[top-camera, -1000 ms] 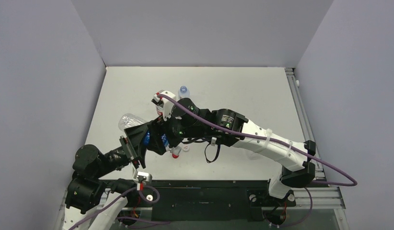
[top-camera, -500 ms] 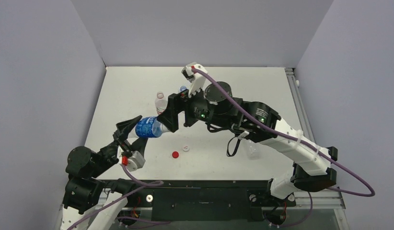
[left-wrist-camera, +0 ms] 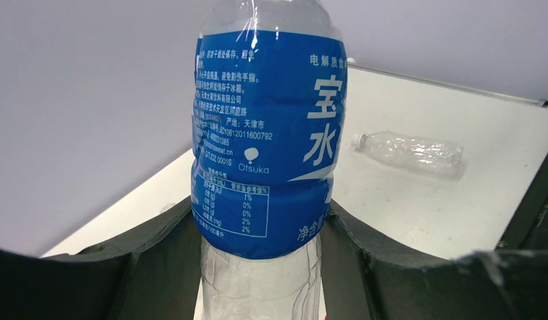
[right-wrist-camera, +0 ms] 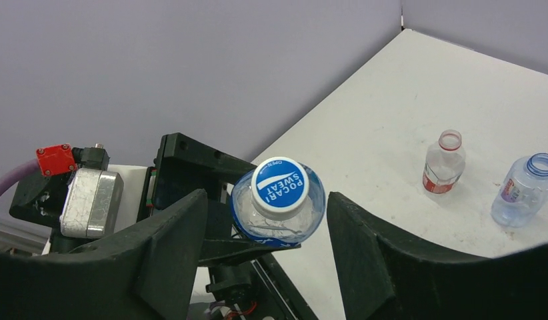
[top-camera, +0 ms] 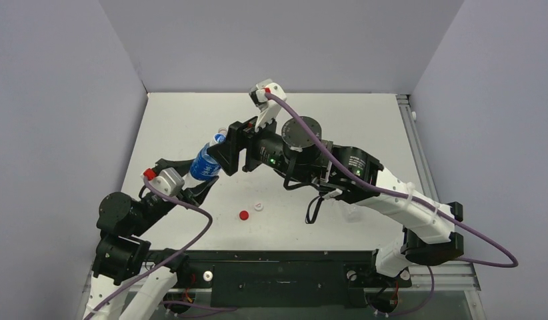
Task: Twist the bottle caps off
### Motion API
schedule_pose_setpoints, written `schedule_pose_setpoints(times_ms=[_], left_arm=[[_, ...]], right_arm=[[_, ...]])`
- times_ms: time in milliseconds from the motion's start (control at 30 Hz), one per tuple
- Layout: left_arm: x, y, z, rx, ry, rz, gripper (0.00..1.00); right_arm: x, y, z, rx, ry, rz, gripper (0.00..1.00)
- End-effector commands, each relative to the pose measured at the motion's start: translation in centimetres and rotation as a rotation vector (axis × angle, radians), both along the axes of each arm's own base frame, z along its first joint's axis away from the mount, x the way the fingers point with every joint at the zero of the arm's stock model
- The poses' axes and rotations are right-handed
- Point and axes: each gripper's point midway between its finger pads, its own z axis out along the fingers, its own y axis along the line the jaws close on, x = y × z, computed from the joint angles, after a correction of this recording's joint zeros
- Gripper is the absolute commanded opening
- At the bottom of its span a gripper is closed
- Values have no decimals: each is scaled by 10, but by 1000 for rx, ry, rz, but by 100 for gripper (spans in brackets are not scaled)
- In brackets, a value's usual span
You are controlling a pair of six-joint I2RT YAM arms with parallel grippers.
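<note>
Here, the left tool (left-wrist-camera: 258,227) is clenched on the bottle (left-wrist-camera: 268,133). Its two fingers press against the lower edge of the blue label and the clear body under it, and the bottle is held tilted, cap end toward the right tool (right-wrist-camera: 266,207). The right tool is released: its fingers stand apart on either side of the blue cap (right-wrist-camera: 279,188), with a gap to the cap on each side. That cap sits on the bottle's neck, about midway between those fingers.

The red cap (top-camera: 243,215) and a white cap (top-camera: 259,207) lie loose on the desk (top-camera: 351,113), near each other but apart. They are to the right of the left tool and on the base side of the right tool. Past the finger on the right of the right tool's wrist view, a red-label bottle (right-wrist-camera: 443,162) and a pale-blue bottle (right-wrist-camera: 525,189) stand upright, open-necked. Ahead of the left tool, beyond the held bottle, a clear bottle (left-wrist-camera: 411,150) lies on its side.
</note>
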Motion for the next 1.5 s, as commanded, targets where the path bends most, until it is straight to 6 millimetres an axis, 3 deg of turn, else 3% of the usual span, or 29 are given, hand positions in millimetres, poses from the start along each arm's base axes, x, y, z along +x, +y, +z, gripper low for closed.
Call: schedule_pose_setpoints(times_ms=[0,400,767,967,1133,1300,1467], left_arm=[[-6,0,33,-127,-7,-6,36],[-11,-2,33,-135,-6,-26,36],[-13,-4,41,-185,18,-41,36],[-14,-6,43,-198,28,-52,36],[-20,-11,44,-221,62,-96,36],[-39,-25,54,-291,142,-218,35],[-73,-43,70,-341,226,-433,30]], right_arm=[[6,6,27,71,-61,-44,59],[18,20,33,104,-85,-89,43],[21,31,25,83,-88,-79,39],[23,26,31,94,-96,-92,10],[17,17,46,112,-141,-67,0],[-20,17,70,178,-237,171,0],[-86,5,98,339,-299,573,0]])
